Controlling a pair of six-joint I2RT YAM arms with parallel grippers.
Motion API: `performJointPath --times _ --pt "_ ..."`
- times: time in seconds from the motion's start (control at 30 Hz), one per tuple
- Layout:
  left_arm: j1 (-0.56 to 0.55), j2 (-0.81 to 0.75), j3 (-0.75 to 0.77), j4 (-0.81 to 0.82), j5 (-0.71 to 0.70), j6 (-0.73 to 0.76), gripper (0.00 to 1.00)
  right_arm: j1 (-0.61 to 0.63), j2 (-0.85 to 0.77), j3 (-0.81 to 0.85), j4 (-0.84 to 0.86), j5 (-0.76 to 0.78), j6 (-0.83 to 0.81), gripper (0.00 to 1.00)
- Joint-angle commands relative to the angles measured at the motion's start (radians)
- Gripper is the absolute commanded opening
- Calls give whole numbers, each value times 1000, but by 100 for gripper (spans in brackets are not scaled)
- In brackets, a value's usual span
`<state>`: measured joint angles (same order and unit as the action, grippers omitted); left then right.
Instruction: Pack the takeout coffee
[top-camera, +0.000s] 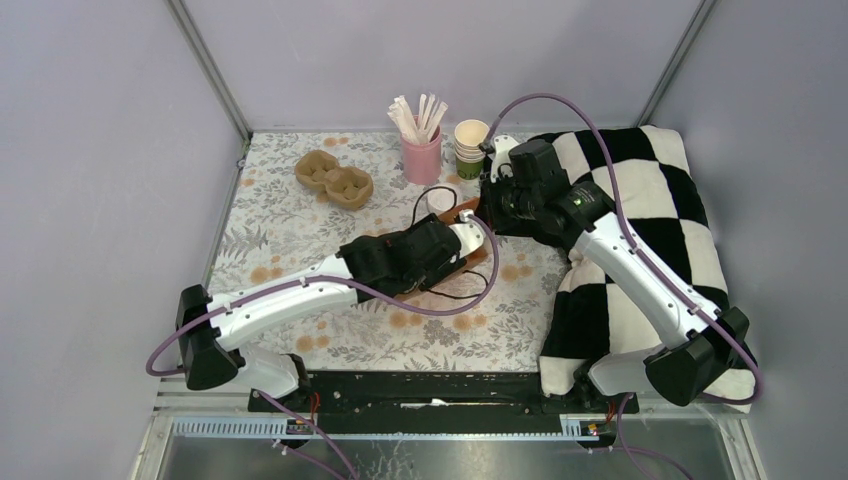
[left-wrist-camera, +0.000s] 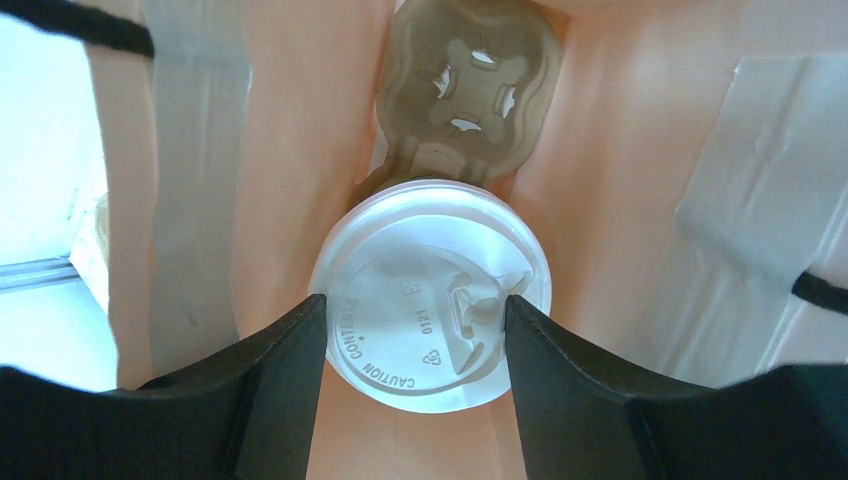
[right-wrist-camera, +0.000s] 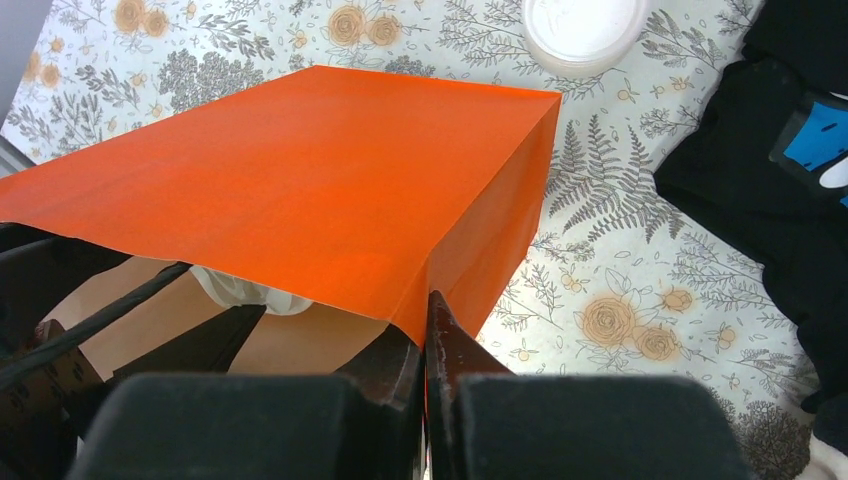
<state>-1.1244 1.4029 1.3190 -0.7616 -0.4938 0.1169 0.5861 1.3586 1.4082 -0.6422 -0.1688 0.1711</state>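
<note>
While the orange bag (right-wrist-camera: 300, 180) walls in the left gripper (left-wrist-camera: 415, 322), its fingers (left-wrist-camera: 290, 370) pinch the takeout coffee by its white lid (left-wrist-camera: 430, 300) inside the bag, brown carrier (left-wrist-camera: 465, 85) beyond | right gripper (right-wrist-camera: 428, 345) clamped on the bag's edge — right wrist view only | top view: coffee hidden; pink cup (top-camera: 421, 155) and cup stack (top-camera: 470, 150) behind | coffee's cup sides unseen.

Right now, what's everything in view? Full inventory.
orange paper bag: 1, orange, mid-table
white lid: 1, white, inside bag, gripped on both sides
bagged carrier: 1, brown, bag's far end
table carrier: 1, brown, back left
pink cup: 1, white sticks inside, back centre
cup stack: 1, green, beside pink cup
round white item: 1, lid or cup unclear, on floral cloth
checkered cushion: 1, black-white, right
left gripper: shut on lid
right gripper: pinching bag edge
</note>
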Motion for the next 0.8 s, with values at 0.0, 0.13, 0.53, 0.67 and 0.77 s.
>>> performJointPath --times 0.0,0.13,0.53,0.67,0.77 --pt "5 -13 -12 8 6 60 43 -5 -20 3 49 -33 -55 0" --pt "25 -22 -18 14 39 59 43 -6 -41 -33 83 -28 -85 0" --pt "52 -46 -20 -22 92 52 42 -8 -39 -81 122 -87 -205 0" --pt "96 -50 5 -45 199 47 42 -7 -52 -89 128 -99 -249 0" --pt "100 -35 23 -78 223 46 41 -8 -62 -90 133 -100 -292 0"
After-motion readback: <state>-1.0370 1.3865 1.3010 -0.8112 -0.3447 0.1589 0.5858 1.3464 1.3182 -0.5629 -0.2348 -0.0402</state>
